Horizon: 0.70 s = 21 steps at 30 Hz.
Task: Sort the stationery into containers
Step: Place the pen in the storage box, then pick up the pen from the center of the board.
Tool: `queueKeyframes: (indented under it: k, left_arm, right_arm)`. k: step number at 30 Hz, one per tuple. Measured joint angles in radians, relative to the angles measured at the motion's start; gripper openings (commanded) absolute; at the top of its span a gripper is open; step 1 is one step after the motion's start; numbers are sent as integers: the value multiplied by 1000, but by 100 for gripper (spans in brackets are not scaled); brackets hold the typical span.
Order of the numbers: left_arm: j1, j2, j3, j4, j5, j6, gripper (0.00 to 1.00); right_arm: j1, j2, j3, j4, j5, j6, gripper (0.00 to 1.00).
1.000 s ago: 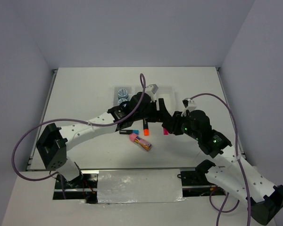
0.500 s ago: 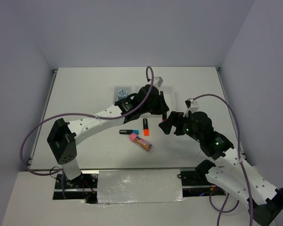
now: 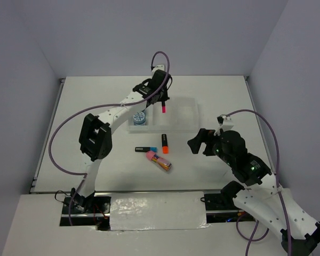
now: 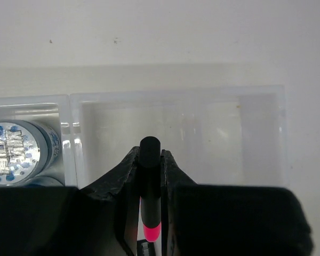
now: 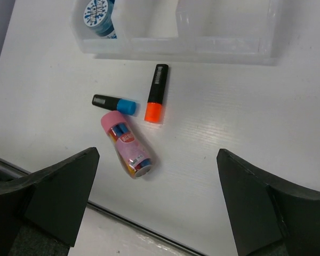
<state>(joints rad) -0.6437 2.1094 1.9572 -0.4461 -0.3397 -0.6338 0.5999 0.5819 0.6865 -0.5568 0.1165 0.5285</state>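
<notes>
Hovering nearest, the right gripper (image 3: 198,142) is hanging with jaws spread, empty. Beyond it, the bundle (image 5: 127,144), blue-capped marker (image 5: 115,103) and orange-capped marker (image 5: 156,93) are lying on the table (image 3: 96,106) before the tray (image 5: 202,48). Farther, a patterned disc (image 5: 100,16) is sitting in the left compartment; the left gripper (image 4: 150,170) is clamping the pink-capped marker (image 4: 150,186) above the middle one.

left arm (image 3: 117,110) and right arm (image 3: 262,205): white links, black joints and jaws, looping purple cables (image 3: 160,53); small green lights (image 3: 252,166) on the right one
</notes>
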Motion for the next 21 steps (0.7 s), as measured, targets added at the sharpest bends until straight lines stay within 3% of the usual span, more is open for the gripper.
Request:
queueKeyframes:
  k: [6, 13, 21]
  left_arm:
    - [18, 82, 34, -19, 9, 32, 41]
    - [18, 106, 17, -15, 31, 25, 82]
    - [-14, 45, -49, -68, -27, -8, 79]
  right_arm:
    - [0, 23, 0, 0, -1, -18, 100]
    - [0, 33, 0, 0, -2, -32, 100]
    - [0, 31, 0, 0, 0, -35, 100]
